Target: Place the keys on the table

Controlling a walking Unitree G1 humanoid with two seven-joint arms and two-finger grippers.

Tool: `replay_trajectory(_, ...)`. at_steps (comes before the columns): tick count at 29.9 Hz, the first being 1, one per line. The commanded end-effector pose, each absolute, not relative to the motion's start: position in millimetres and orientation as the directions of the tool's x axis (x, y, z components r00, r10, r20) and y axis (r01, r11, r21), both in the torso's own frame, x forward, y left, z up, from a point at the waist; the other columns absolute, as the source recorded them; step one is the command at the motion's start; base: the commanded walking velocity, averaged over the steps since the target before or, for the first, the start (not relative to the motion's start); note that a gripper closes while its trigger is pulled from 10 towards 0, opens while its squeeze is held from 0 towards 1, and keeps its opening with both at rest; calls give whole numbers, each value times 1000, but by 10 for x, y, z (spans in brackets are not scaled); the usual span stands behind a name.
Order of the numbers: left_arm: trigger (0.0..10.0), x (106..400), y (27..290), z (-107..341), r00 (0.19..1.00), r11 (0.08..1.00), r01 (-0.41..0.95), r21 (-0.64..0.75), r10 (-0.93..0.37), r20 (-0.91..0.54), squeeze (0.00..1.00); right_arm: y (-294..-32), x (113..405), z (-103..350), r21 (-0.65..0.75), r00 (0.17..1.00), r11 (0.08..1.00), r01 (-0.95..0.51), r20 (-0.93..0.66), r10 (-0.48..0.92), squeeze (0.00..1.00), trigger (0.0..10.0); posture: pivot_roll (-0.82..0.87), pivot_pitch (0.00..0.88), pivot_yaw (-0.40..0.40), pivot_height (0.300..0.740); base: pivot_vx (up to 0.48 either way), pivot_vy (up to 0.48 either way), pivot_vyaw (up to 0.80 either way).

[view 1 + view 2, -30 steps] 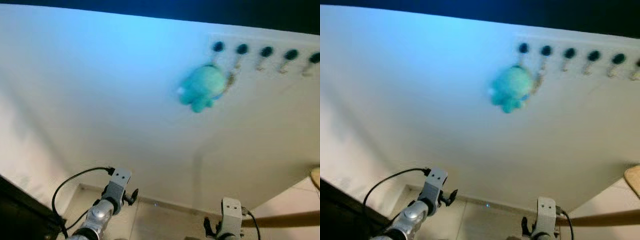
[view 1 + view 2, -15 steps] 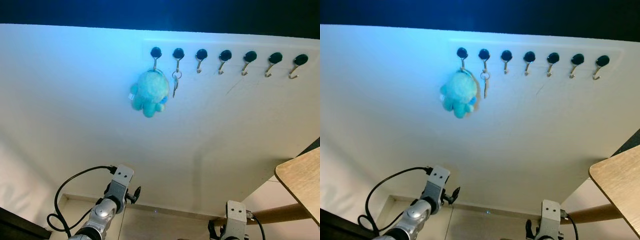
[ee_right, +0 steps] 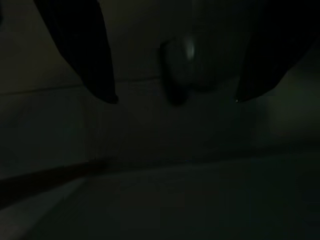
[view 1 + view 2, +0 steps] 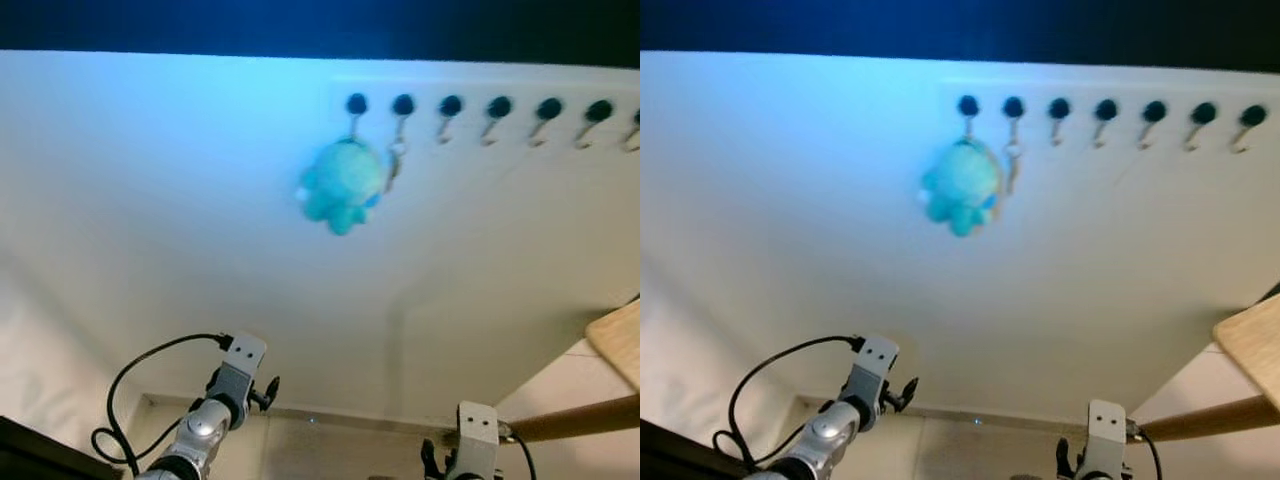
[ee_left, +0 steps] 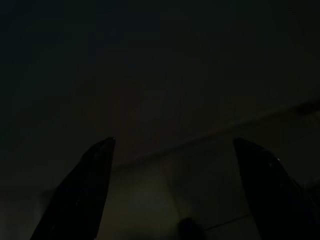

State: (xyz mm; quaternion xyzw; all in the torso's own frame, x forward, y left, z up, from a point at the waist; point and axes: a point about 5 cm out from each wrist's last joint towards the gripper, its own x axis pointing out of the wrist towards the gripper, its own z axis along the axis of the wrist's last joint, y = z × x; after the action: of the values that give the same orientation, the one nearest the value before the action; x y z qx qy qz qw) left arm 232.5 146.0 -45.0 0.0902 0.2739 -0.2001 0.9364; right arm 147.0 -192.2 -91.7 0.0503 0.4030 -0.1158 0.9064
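Keys (image 4: 395, 160) hang off the second hook (image 4: 403, 105) on the wall, just beside a teal plush (image 4: 342, 185) on the first. Light, loose metal, likely to swing and slip; best pinched at the ring and lifted off. Left gripper (image 5: 172, 190) hangs low, fingers spread, holding nothing. Right gripper (image 3: 175, 97) likewise gapes, bare. Table (image 4: 618, 340) edge sits at right.

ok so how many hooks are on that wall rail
7, in one row high on the wall. The first hook from the left holds a teal plush toy, the second holds keys; the other five, from the third to the last, look bare.
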Motion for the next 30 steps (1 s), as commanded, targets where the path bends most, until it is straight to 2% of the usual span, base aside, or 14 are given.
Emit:
replay_trajectory(1, 10000, 2300, 1493, -459, 765, 897, 437, 65, -332, -552, 0, -1964, 1459, -915, -4, 646, 963, 270, -741, -184, 0, 10000, 18, 29, 19, 740, 0, 0, 0)
replay_trajectory(15, 10000, 2328, 1487, -432, 763, 886, 459, 67, -355, -540, 0, -1939, 1431, -917, 13, 655, 954, 299, -730, -196, 0, 10000, 15, 27, 34, 740, 0, 0, 0)
replay_trajectory(23, 10000, 2302, 1483, -459, 752, 891, 451, 44, -353, -556, 0, -1961, 1415, -918, 22, 656, 950, 312, -729, -198, 0, 10000, 10, 26, 34, 740, 0, 0, -766)
replay_trajectory(30, 10000, 2293, 1483, -474, 753, 907, 422, 13, -342, -562, 0, -1957, 1423, -917, 8, 656, 957, 289, -730, -192, 0, 10000, 13, 25, 27, 740, 0, 0, 0)
